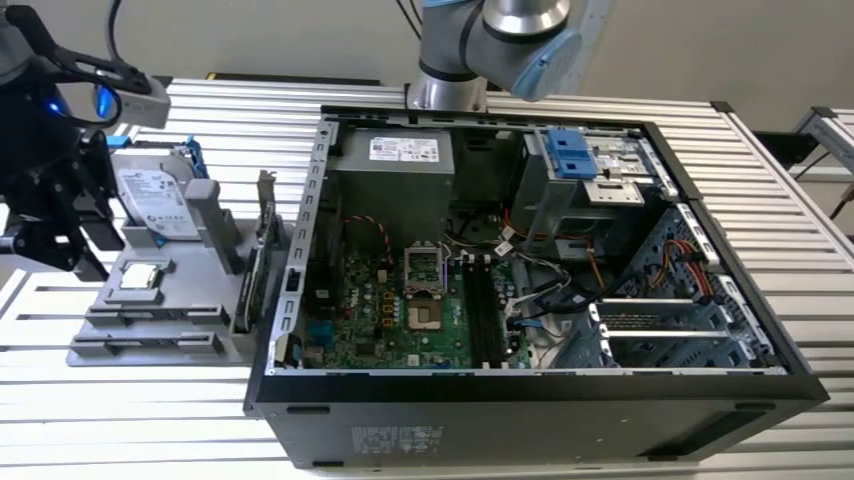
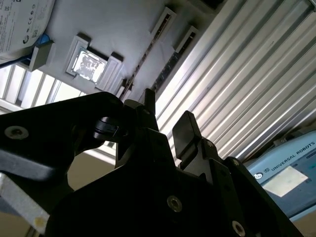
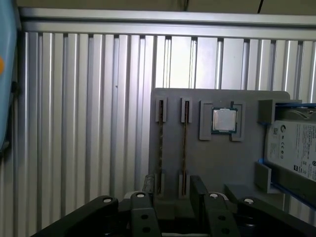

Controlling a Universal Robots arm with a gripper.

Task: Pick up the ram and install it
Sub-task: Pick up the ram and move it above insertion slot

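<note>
- While your pincer (image 3: pixel 173 180) hangs over the grey holder (image 1: pixel 174 292) at the exterior view's left, its two black fingers (image 3: pixel 198 186) stand apart. It is open, with nothing clamped between them.
- You will find the ram (image 3: pixel 184 148) standing on edge in a narrow slot of that holder, a thin dark line running the length of the slot. A second ram (image 3: pixel 161 148) stands the same way in the slot just beside it.
- In the first wrist view both sticks fall within the span between your fingertips. You cannot tell from it whether either finger touches them.
- Beside the slots on the same holder, a square processor chip (image 3: pixel 224 120) sits in a shallow pocket. Past it a silver hard drive (image 3: pixel 292 148) stands in a blue frame at the holder's edge.
- In the exterior view a green card (image 1: pixel 260 250) with a metal bracket stands upright between the holder and the case.
- The open computer case (image 1: pixel 534 405) lies on its side on the slatted table (image 1: pixel 134 425), just to the exterior view's right of the holder.
- Inside it the motherboard (image 1: pixel 387 310) faces up. Its long black memory slots (image 1: pixel 483 310) run along the board's right side, well apart from both sticks.
- Your arm's base (image 1: pixel 454 60) stands on the table at the far side of the case.
</note>
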